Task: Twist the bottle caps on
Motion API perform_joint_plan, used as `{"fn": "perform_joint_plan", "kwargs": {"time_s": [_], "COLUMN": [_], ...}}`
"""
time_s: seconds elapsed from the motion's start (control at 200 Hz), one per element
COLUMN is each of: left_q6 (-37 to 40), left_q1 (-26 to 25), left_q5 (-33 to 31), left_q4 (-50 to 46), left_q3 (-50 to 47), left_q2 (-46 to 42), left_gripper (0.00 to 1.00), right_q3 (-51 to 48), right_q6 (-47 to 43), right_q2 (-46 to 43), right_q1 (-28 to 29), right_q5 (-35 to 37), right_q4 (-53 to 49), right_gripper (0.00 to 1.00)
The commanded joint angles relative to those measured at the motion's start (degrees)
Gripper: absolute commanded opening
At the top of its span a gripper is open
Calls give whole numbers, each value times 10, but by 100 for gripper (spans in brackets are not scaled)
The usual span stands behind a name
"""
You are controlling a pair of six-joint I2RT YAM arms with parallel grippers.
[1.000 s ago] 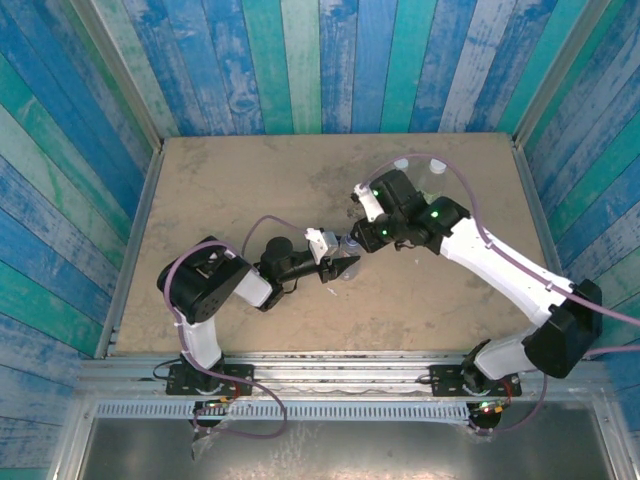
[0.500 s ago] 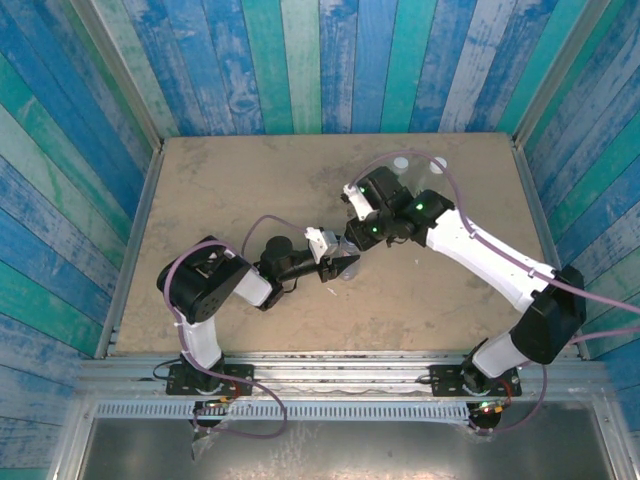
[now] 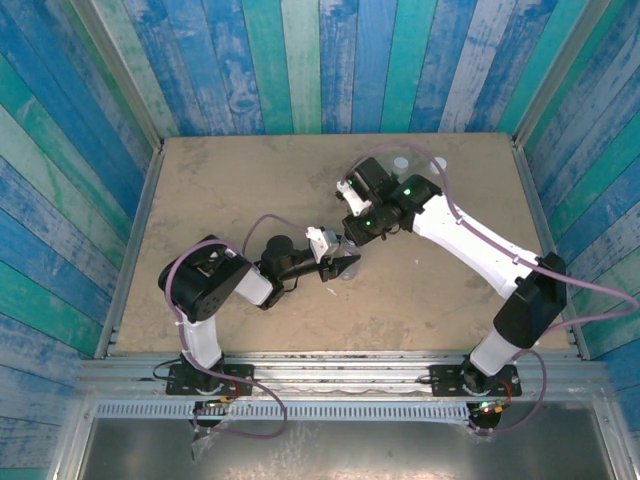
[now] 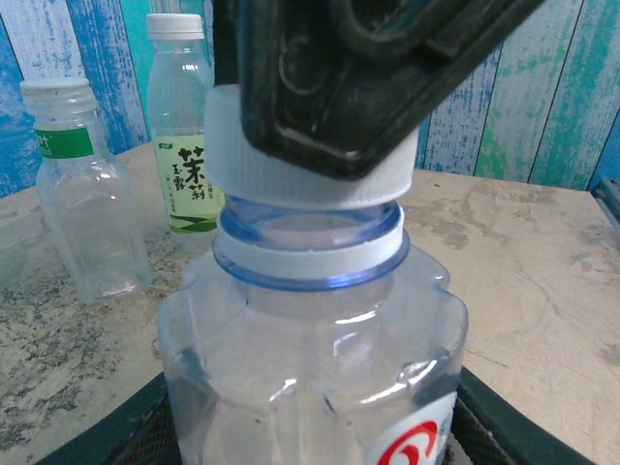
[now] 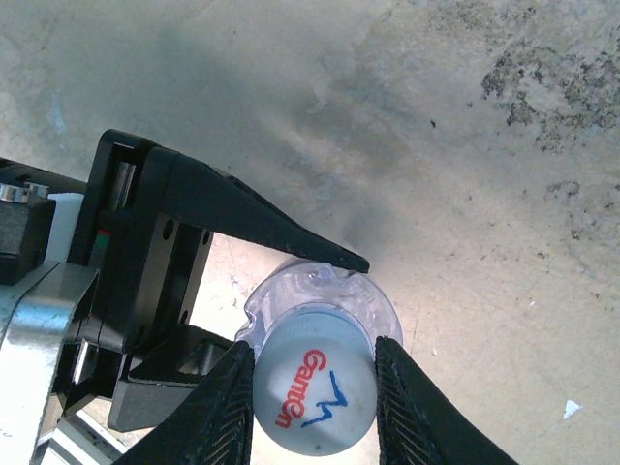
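Note:
A clear bottle [image 4: 310,358] with a red-marked label stands upright mid-table, and my left gripper [image 4: 310,431] is shut on its body, its dark fingers [image 4: 504,426] at both sides. On the bottle's neck sits a white bottle cap [image 4: 310,165]. From above, my right gripper [image 5: 315,387] is shut on this cap [image 5: 315,402], which carries red lettering, with a ribbed pad on each side. In the top view the two grippers meet at the bottle [image 3: 345,262], the right gripper [image 3: 352,235] just behind the left gripper [image 3: 338,268].
Two more bottles stand near the back wall, each with a cap on: a squat one with a green label [image 4: 82,194] and a taller one with a green-printed label [image 4: 184,126]. From above they appear at the back right [image 3: 400,163] [image 3: 437,165].
My right arm has swung round over the bottle, its wrist moving toward the back left while staying on the cap. The left arm and the bottle have not moved.

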Motion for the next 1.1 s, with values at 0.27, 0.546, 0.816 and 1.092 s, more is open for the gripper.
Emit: {"fn": "perform_joint_plan", "kwargs": {"time_s": [0.27, 0.546, 0.816, 1.092], "left_q6": [9, -3, -5, -11], "left_q1": [-1, 6, 10, 15], "left_q5": [2, 7, 8, 14], "left_q4": [-23, -7, -8, -4], "left_q3": [0, -4, -7, -6], "left_q2": [30, 34, 32, 37], "left_gripper": [56, 56, 56, 56], "right_q3": [26, 28, -10, -61], "right_q6": [-1, -7, -2, 2], "right_q2": [48, 7, -40, -58], "right_q1": [6, 4, -18, -48], "right_q5": [5, 10, -13, -65], "right_q4": [-63, -33, 13, 50], "right_gripper": [33, 50, 57, 41]}}
